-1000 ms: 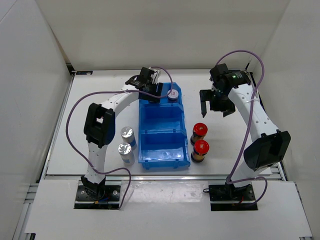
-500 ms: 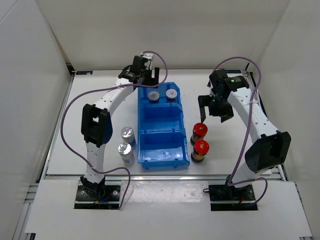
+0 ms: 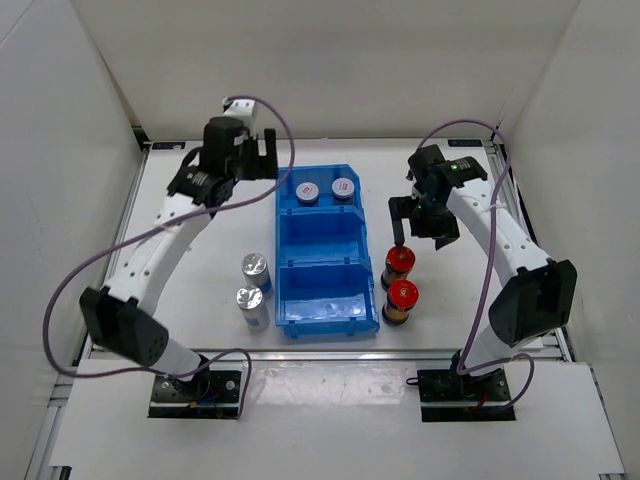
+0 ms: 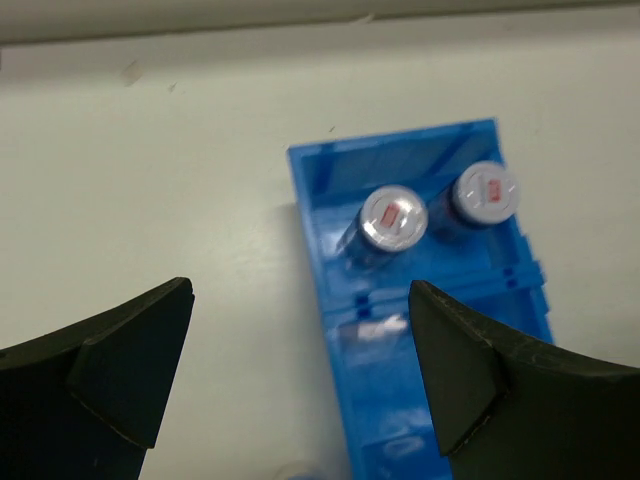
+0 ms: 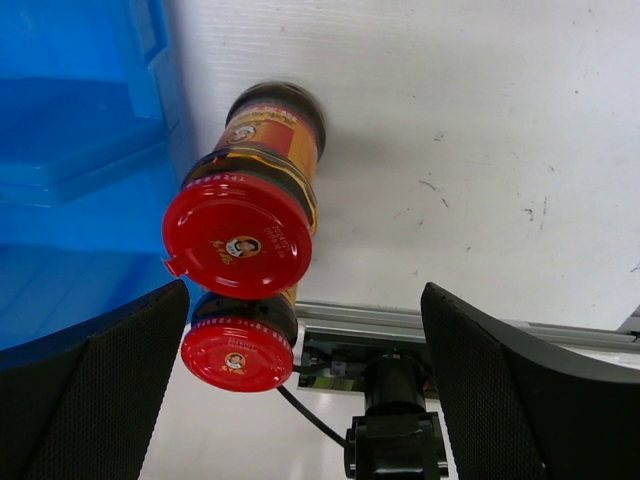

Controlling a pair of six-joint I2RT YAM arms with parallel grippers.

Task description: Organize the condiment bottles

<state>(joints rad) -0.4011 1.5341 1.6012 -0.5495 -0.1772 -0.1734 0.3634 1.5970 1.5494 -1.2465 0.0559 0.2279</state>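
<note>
Top external view: a blue bin [image 3: 320, 247] with three compartments in a row sits mid-worktop [image 3: 380, 165], running from the near side to the far side. In its far compartment stand the left grey-lidded bottle [image 3: 307, 191] and the right grey-lidded bottle [image 3: 343, 187], side by side, each lid marked red. The other two compartments hold no bottles.

Just left of the bin stand the far silver-capped bottle [image 3: 256, 266] and the near silver-capped bottle [image 3: 248, 298], close together. Just right of the bin stand the far red-capped bottle [image 3: 399, 260] and the near red-capped bottle [image 3: 401, 294], likewise close together.

The left end effector [image 3: 262, 158] hangs over bare worktop to the left of the bin's far end, released and holding nothing. The right end effector [image 3: 420, 232] hangs above the far red-capped bottle, fingers spread.

Left wrist view: the left end effector [image 4: 300, 300] is wide apart and empty, its dark fingers [image 4: 110, 375] framing the worktop and the bin's far end. Both grey-lidded bottles show from above in the end compartment, upright, the left one [image 4: 393, 217] beside the right one [image 4: 485, 191].

Right wrist view: the right end effector [image 5: 305, 290] is released, its two fingers well apart. The far red-capped bottle [image 5: 240, 235] stands upright below, close to one finger [image 5: 100, 400] but not clamped. The near red-capped bottle [image 5: 238, 350] sits just behind it, partly hidden. The blue bin's wall [image 5: 70, 150] lies alongside both.
</note>
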